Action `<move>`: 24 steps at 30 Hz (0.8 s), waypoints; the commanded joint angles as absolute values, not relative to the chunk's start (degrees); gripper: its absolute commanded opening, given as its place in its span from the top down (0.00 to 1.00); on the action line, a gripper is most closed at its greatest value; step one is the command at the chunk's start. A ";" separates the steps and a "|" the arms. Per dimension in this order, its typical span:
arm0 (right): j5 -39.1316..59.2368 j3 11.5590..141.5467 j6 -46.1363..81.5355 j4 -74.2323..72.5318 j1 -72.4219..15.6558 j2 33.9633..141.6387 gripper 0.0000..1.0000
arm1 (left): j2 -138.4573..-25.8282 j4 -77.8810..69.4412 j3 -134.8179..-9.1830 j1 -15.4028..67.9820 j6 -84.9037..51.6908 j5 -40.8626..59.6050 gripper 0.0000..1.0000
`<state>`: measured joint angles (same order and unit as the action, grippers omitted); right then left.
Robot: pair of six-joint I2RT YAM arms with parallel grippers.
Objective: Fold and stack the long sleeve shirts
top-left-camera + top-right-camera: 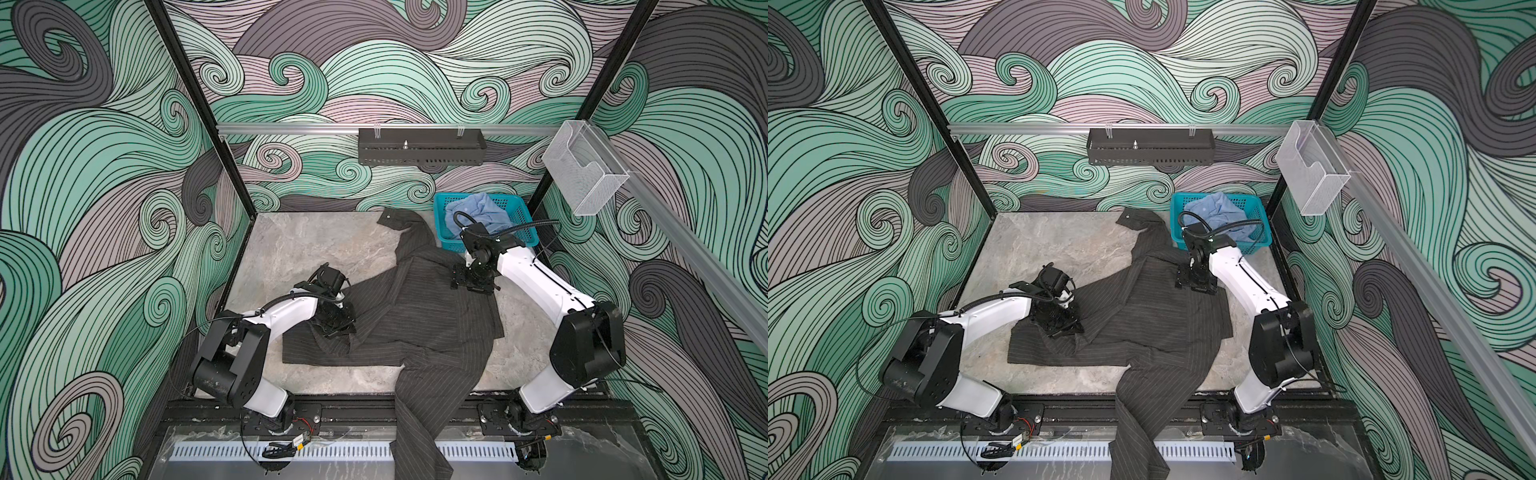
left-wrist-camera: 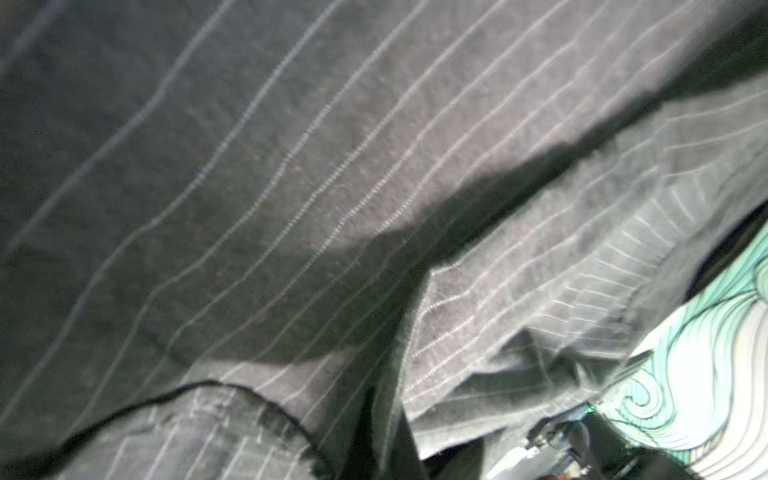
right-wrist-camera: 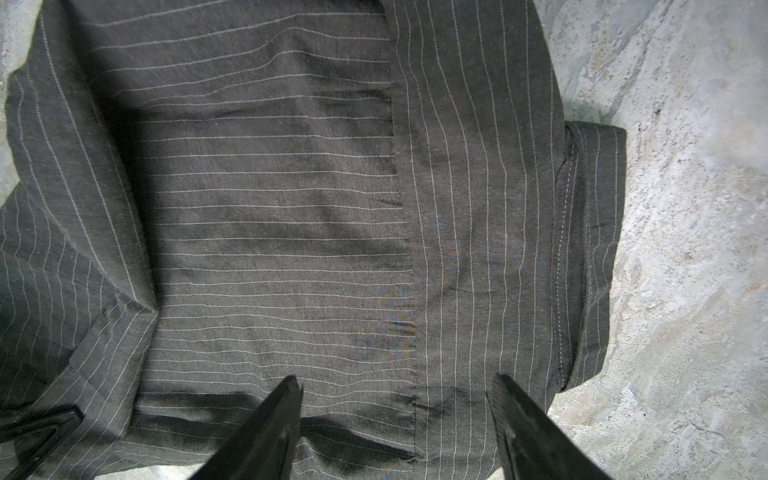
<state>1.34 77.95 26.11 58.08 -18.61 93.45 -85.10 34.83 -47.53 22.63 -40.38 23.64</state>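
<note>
The dark pinstriped shirt (image 1: 415, 316) is charcoal grey cloth with thin pale stripes. It lies spread and creased on the grey marbled tabletop (image 1: 299, 249), directly beneath both end effectors and spanning the gap between them. One sleeve runs from the right end effector (image 1: 473, 284) toward the back wall and ends in a cuff. The other sleeve trails away from both end effectors, over the front edge of the tabletop and across the black base rail. In the right wrist view a stitched seam separates panels whose stripes run crosswise to each other, and a folded band edge lies to one side. The light blue shirt (image 1: 478, 212) is plain and crumpled, and sits just behind the right end effector. Count: two shirts, one teal mesh basket (image 1: 442, 237), two end effectors. The basket holds the light blue shirt only; its near wall stands just beside the right wrist. The left end effector (image 1: 336, 328) is closed on a gathered fold of the dark pinstriped shirt, with creases radiating from it (the left wrist view is filled with blurred striped cloth, so the fingers themselves are hidden). The right end effector stands wide, its two black fingers (image 3: 291, 415) apart above flat cloth, gripping nothing.
</note>
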 commanded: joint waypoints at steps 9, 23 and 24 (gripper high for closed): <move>5.84 75.79 25.68 56.29 -19.07 97.10 0.28 | -78.33 49.26 -75.09 19.35 -20.80 -3.55 1.00; 5.47 76.39 22.82 57.11 -18.79 107.41 0.28 | -108.00 48.14 -98.94 3.97 -14.65 -20.34 1.00; 5.40 76.66 22.69 57.21 -18.81 107.85 0.28 | -110.26 48.86 -100.98 3.45 -14.63 -20.60 1.00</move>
<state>5.43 76.09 23.94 55.96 -19.00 106.72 -106.50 46.37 -95.98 5.41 -15.97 -16.08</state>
